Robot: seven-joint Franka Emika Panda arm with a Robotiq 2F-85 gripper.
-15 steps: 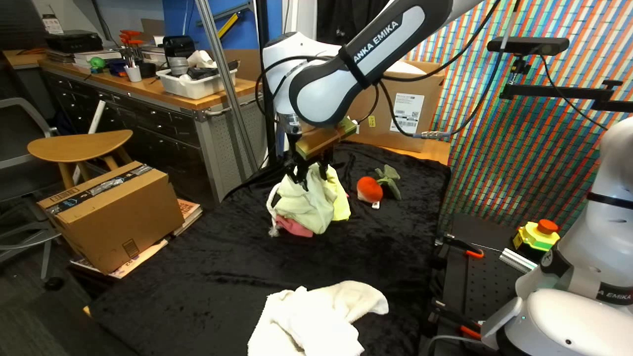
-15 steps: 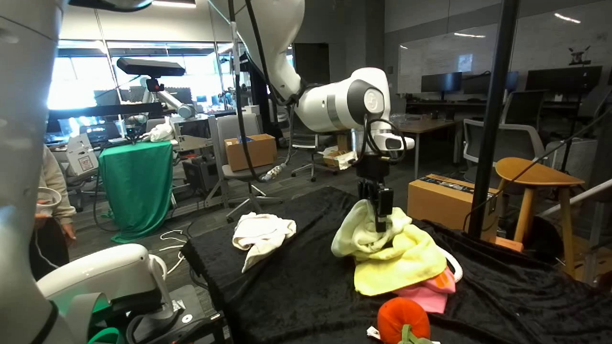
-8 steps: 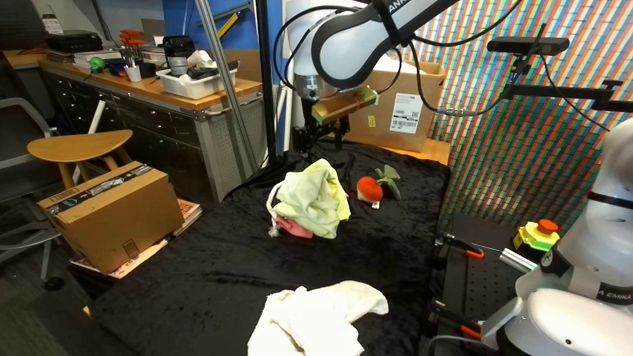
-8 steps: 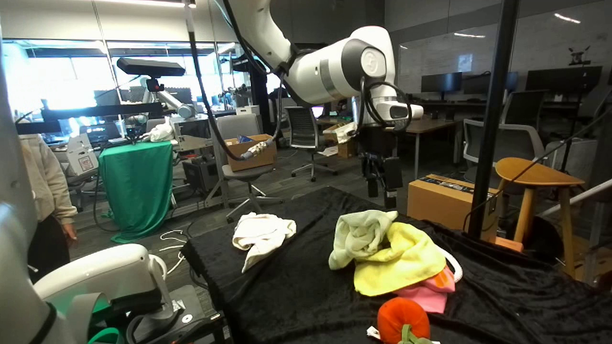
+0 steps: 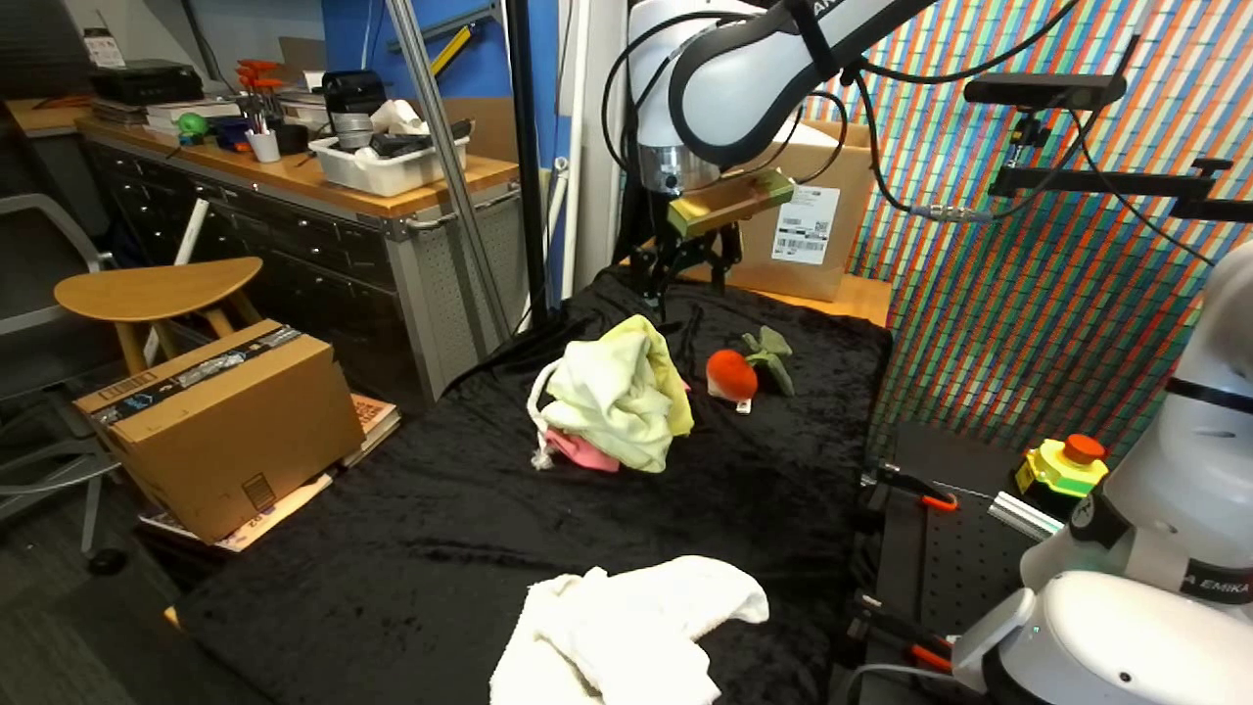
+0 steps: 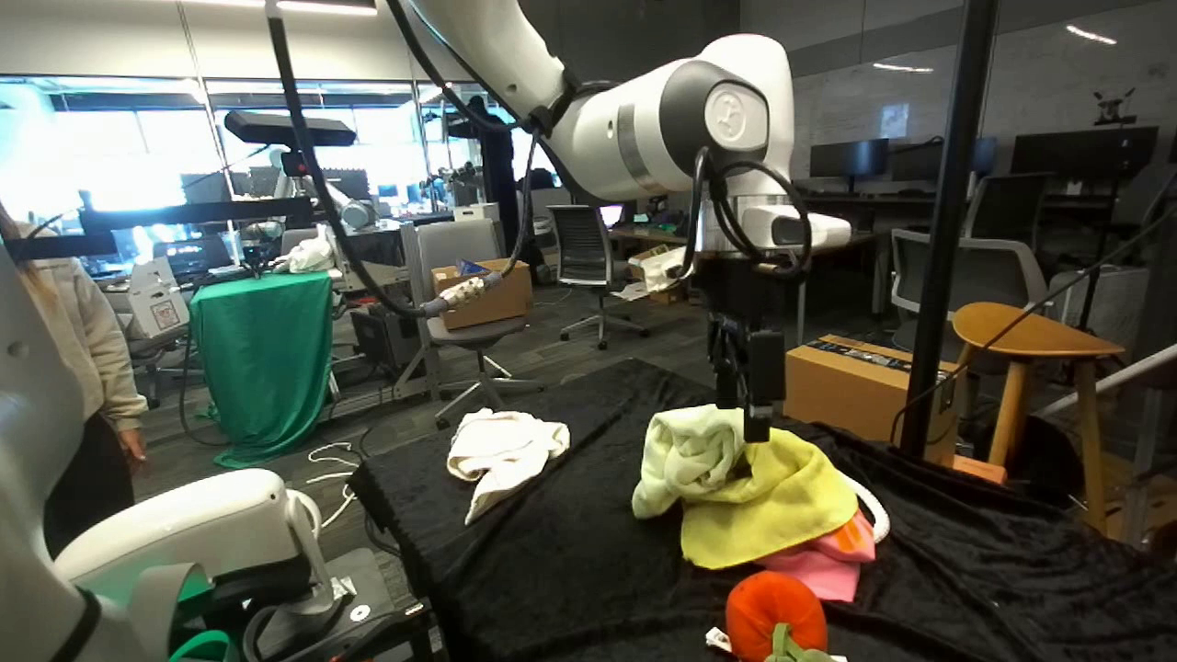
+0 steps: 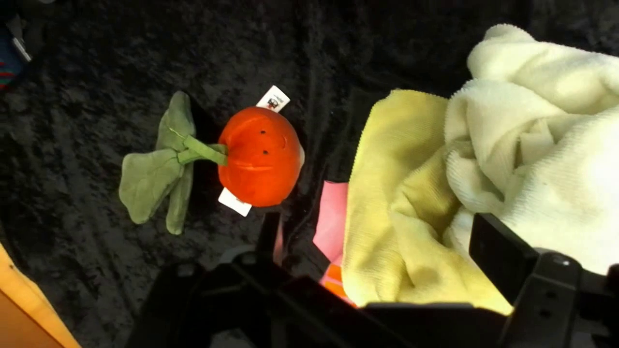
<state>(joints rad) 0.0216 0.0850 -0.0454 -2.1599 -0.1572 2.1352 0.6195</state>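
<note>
Currently claw (image 7: 379,227) spread near yellow cloth (image 7: 382,193), pale green cloth (image 7: 566,169) bunched on top.

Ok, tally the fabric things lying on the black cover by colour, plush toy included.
Pale green cloth: 1
Yellow cloth: 1
White cloth: 1
Pink fabric, mostly covered, taken as one piece: 1
Red plush toy: 1
Total: 5

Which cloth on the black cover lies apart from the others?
The white cloth: it lies by itself, whereas the pale green cloth and yellow cloth overlap, bunched over pink fabric.
</note>
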